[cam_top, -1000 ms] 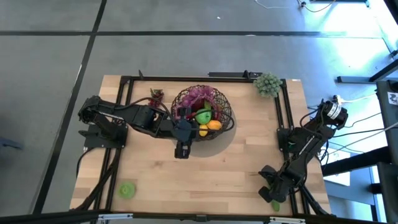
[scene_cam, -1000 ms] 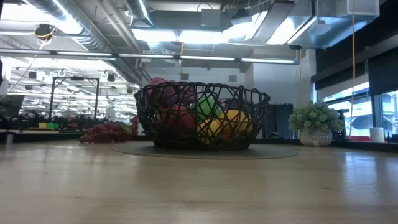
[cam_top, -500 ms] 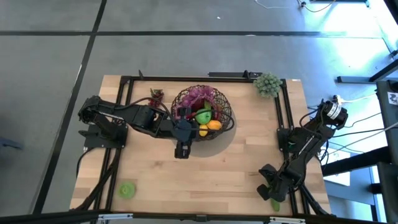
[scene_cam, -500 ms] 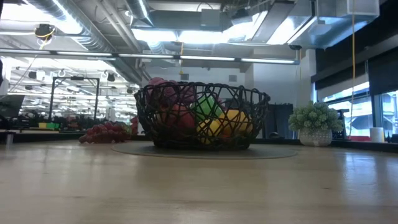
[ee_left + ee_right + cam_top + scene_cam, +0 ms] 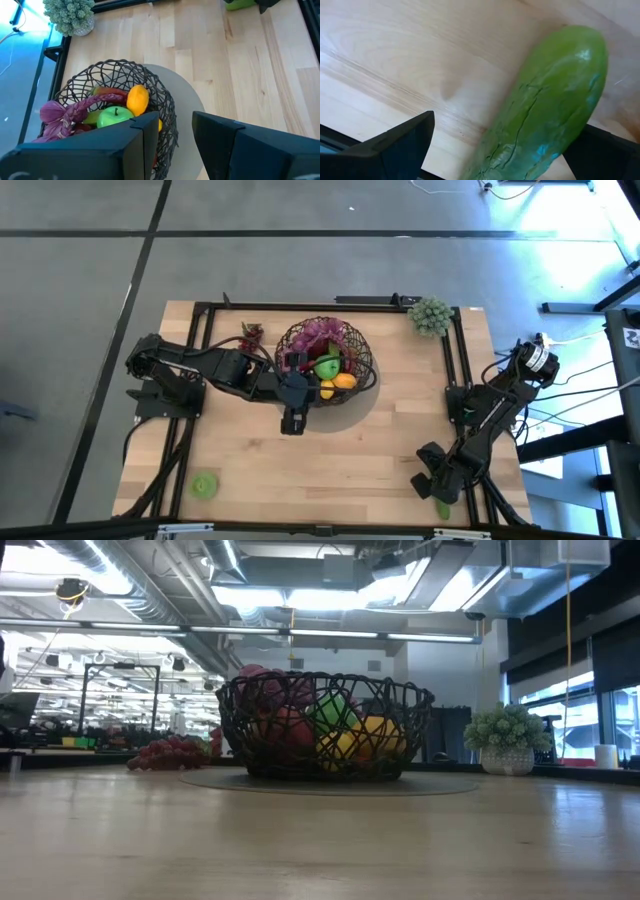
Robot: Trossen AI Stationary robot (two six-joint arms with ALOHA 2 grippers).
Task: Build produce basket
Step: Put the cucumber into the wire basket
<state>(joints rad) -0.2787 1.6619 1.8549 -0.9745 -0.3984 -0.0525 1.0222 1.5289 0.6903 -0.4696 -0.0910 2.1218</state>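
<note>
The dark wire basket (image 5: pixel 362 350) stands at the table's middle on a round mat, holding a green apple (image 5: pixel 116 116), a yellow lemon (image 5: pixel 138 99) and purple produce (image 5: pixel 65 110). My left gripper (image 5: pixel 292 425) hovers just near-left of the basket, partly open, with nothing between its fingers. A green cucumber (image 5: pixel 545 105) lies flat on the wood at the near right corner. My right gripper (image 5: pixel 435 492) points steeply down over it, open, one finger on either side; I cannot see any touch.
A bunch of reddish grapes (image 5: pixel 250 333) lies far left of the basket. A green apple (image 5: pixel 205 485) sits near the near left corner. A pale green bumpy cluster (image 5: pixel 430 315) stands at the far right. A black frame rail (image 5: pixel 448 370) edges the table.
My right gripper has rolled a little about its own pointing line above the cucumber, staying in place and open. The cucumber, the basket and my left arm have kept still.
</note>
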